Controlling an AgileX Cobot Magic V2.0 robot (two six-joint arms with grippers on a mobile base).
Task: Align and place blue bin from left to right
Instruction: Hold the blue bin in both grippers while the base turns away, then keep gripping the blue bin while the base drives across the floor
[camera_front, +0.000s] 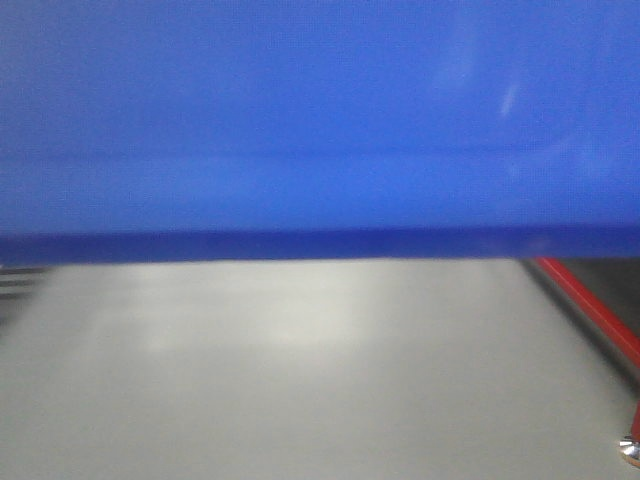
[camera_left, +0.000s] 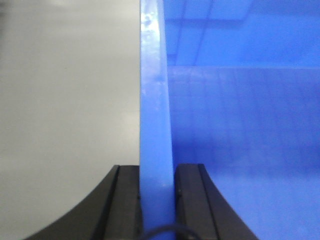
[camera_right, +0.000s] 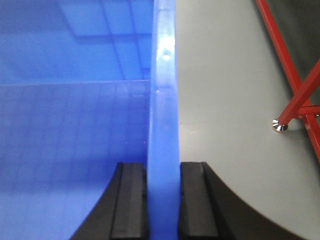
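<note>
The blue bin fills the upper half of the front view, its lower edge hanging above the pale floor. In the left wrist view my left gripper is shut on the bin's left rim, with the bin's inside to the right. In the right wrist view my right gripper is shut on the bin's right rim, with the bin's inside to the left. Both pairs of black fingers press against the rim wall from either side.
A pale grey floor lies under the bin. A red metal frame with a round silver foot stands to the right; the same red bar shows at the right of the front view.
</note>
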